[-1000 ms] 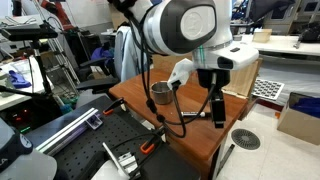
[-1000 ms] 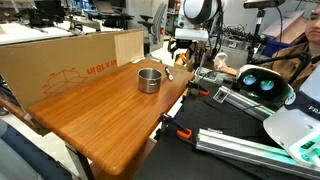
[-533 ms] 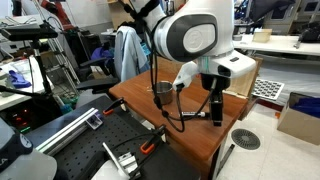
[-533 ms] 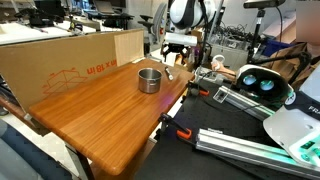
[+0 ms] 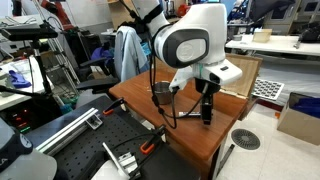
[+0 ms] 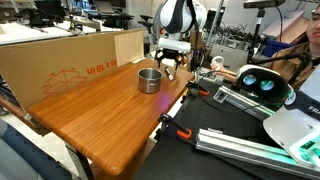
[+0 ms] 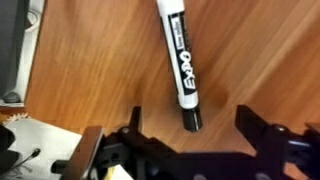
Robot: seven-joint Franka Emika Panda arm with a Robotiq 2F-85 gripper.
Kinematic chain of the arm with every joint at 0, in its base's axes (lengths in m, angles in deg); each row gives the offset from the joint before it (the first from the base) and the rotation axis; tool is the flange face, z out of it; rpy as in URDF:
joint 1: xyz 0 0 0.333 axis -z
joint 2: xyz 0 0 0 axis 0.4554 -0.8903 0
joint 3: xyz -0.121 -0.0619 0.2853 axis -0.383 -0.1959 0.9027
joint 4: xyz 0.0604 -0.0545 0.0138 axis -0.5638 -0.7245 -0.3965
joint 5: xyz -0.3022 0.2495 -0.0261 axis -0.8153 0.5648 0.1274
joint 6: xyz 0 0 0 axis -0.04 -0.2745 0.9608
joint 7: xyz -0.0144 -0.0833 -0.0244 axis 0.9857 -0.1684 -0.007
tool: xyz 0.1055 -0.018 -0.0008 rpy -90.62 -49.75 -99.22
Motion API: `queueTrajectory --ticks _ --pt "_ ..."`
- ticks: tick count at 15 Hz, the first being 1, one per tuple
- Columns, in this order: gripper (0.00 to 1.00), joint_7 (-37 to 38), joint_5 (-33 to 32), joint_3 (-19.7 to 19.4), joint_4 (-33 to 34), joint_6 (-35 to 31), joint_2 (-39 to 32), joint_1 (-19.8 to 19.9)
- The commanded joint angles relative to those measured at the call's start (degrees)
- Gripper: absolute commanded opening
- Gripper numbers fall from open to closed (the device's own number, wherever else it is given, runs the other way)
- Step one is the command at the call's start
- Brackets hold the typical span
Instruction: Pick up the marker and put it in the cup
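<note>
The marker (image 7: 179,62) is a slim white stick with a black labelled band. It lies on the wooden table (image 7: 260,50) and fills the middle of the wrist view, its black tip between my fingers. My gripper (image 7: 190,122) is open, one finger on each side of the marker's end, not touching it. In both exterior views the gripper (image 5: 207,112) (image 6: 168,68) hangs low over the table's corner. The grey metal cup (image 6: 149,79) (image 5: 161,92) stands upright on the table close beside the gripper. The marker is small but visible in the exterior views.
A large cardboard box (image 6: 70,55) stands along the table's back edge. My own white base (image 6: 290,130) and metal rails (image 6: 240,150) lie beside the table. Cables (image 5: 175,120) hang from the arm near the gripper.
The arm has moved along the table edge toward the cup and lowered, bringing the open gripper down over the marker.
</note>
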Motion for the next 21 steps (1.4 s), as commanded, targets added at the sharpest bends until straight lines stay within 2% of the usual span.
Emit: queueTrajectory --ticks 1,2,4,12,13,14,16,17,21 --pt "1.0 -3.8 3.7 1.1 1.2 1.0 -1.2 0.0" --pt "0.75 -4.5 3.6 1.2 1.1 0.6 -1.4 -0.2" --pt "0.66 -5.7 3.7 1.6 1.0 0.6 -1.3 -0.3" --pt "0.04 -7.2 3.4 1.6 1.4 1.1 0.0 -1.1" --pt "0.02 -7.0 3.1 1.3 1.2 1.2 0.2 -1.5" --pt "0.06 -7.1 3.1 1.3 1.1 1.1 0.5 -1.5" --pt "0.03 -7.1 3.0 1.3 0.8 1.4 1.5 -1.8" --pt "0.05 -7.1 3.0 1.4 0.6 1.1 1.9 -2.0" --pt "0.05 -6.4 1.5 0.3 -0.9 -0.2 5.9 -4.9"
